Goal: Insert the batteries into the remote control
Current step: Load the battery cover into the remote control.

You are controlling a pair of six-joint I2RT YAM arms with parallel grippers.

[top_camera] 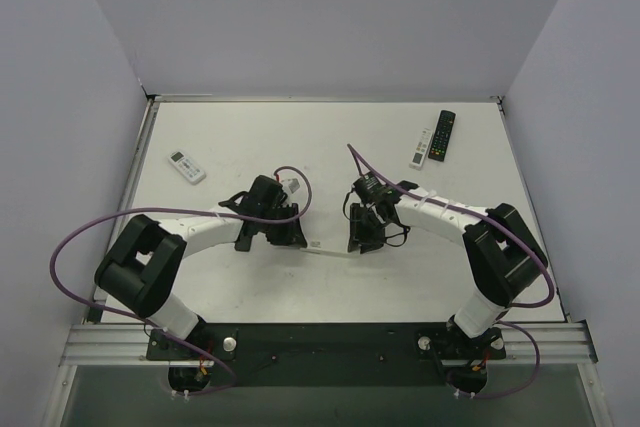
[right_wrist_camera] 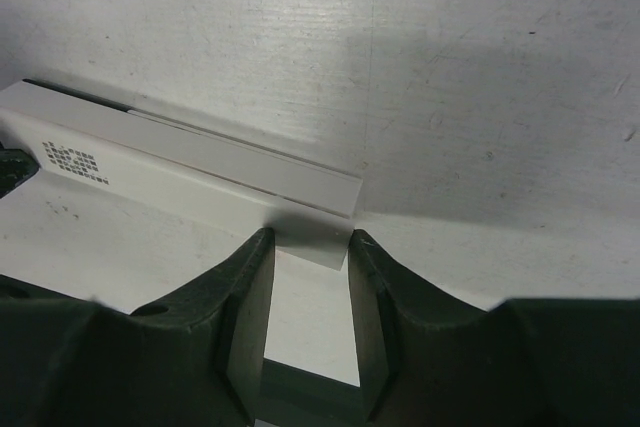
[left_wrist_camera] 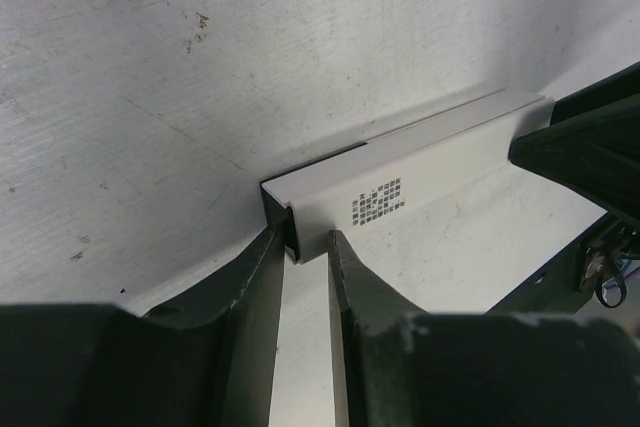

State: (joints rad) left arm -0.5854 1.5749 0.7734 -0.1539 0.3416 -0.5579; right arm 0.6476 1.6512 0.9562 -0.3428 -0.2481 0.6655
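Near the left wall (top_camera: 100,97) we spot one small white remote (top_camera: 187,166). Mid-worktop (top_camera: 300,137), with bare surface all round, our left end effector (left_wrist_camera: 305,247) pinches one end of the slim white remote (left_wrist_camera: 430,157), turned on its long edge. Our right end effector (right_wrist_camera: 310,247) is opening around the other end. At the back-right corner sit one pale remote (top_camera: 422,147) and one black remote (top_camera: 442,135), side by side. That makes four remotes.

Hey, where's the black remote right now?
In the top view, the black remote lies near the far right corner of the table, just right of a slim white remote.
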